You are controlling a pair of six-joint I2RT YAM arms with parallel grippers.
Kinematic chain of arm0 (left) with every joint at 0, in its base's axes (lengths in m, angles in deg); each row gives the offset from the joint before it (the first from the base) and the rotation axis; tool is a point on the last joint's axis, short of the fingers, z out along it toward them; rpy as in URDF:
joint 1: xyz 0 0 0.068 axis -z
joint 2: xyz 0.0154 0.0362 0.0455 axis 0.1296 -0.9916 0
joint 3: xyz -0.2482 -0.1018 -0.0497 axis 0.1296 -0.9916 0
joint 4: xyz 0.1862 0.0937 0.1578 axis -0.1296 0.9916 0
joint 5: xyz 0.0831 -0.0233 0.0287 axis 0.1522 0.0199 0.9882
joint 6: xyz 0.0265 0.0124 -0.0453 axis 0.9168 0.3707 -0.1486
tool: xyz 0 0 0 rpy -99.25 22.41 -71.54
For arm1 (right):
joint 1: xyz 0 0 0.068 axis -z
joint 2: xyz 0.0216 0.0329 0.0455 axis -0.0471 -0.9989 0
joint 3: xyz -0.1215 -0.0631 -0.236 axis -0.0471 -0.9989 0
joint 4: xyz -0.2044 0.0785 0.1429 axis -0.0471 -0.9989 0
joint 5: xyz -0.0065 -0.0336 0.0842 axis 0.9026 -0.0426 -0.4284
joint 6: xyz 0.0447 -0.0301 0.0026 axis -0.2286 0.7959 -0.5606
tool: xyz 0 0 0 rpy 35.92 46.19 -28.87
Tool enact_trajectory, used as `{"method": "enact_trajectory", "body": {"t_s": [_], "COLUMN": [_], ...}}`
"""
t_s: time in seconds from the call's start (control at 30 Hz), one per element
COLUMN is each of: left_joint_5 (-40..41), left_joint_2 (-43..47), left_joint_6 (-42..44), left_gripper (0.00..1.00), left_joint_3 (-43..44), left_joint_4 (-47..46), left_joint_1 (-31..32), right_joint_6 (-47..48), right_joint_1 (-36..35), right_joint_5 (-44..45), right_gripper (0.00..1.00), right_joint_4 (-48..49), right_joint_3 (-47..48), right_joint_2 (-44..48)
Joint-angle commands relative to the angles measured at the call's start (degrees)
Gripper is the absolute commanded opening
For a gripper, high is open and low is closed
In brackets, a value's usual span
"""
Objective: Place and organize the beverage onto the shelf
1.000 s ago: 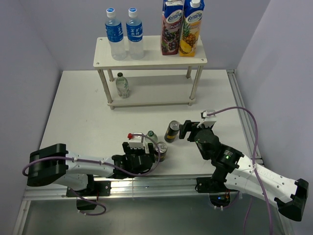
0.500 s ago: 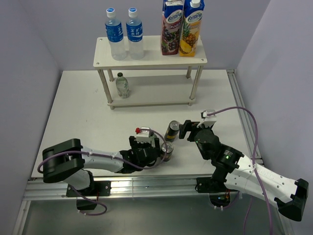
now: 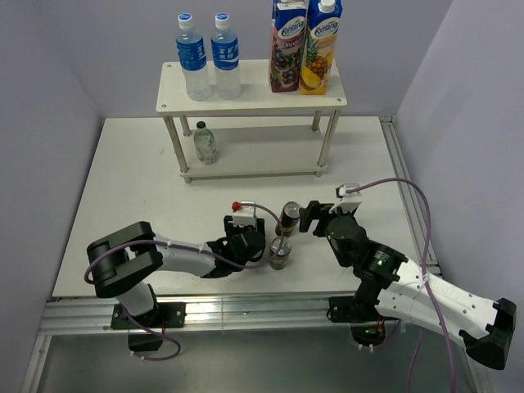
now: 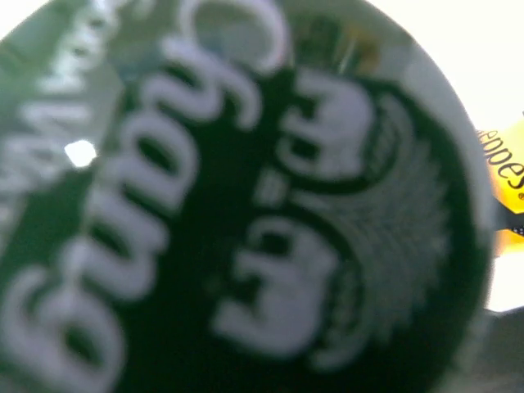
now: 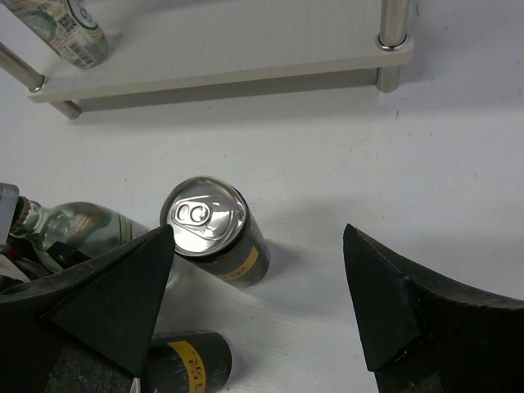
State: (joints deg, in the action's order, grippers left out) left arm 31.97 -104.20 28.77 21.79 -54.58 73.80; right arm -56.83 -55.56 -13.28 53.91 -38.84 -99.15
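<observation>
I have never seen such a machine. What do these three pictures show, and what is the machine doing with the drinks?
These are two robot arms bolted to a white table. The wide picture is taken from above and behind them; the other two come from a small camera on each wrist. At the back stands a two-tier shelf with two water bottles and two juice cartons on top, and one small bottle on the lower board. The left hand appears to grip a green-labelled bottle, so close that its label fills that camera. The right hand is open and faces an upright can. A second can stands nearby.
</observation>
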Motion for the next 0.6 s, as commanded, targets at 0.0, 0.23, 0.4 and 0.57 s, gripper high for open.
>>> {"method": "enact_trajectory", "body": {"t_s": [0.0, 0.23, 0.4, 0.57], "left_joint_5": [-0.1, -1.5, -4.5, -10.0], "left_joint_2": [0.7, 4.2, 2.5, -1.8], "left_joint_6": [2.6, 10.3, 14.7, 17.9], "left_gripper": [0.0, 0.0, 0.0, 0.0], "left_joint_3": [3.0, 6.8, 11.9, 18.9], "left_joint_4": [-1.1, -3.4, -6.9, -9.7], "left_joint_1": [-0.3, -8.5, -15.6, -23.2], "right_joint_6": [0.3, 0.0, 0.1, 0.2], "right_joint_1": [0.4, 0.4, 0.4, 0.3], "right_joint_5": [0.9, 0.6, 0.5, 0.6], "right_gripper": [0.9, 0.9, 0.9, 0.9], "right_joint_4": [2.2, 2.7, 2.7, 2.5], "right_joint_3": [-0.1, -0.4, -0.4, -0.3], "right_joint_2": [-0.2, -0.6, -0.4, -0.7]}}
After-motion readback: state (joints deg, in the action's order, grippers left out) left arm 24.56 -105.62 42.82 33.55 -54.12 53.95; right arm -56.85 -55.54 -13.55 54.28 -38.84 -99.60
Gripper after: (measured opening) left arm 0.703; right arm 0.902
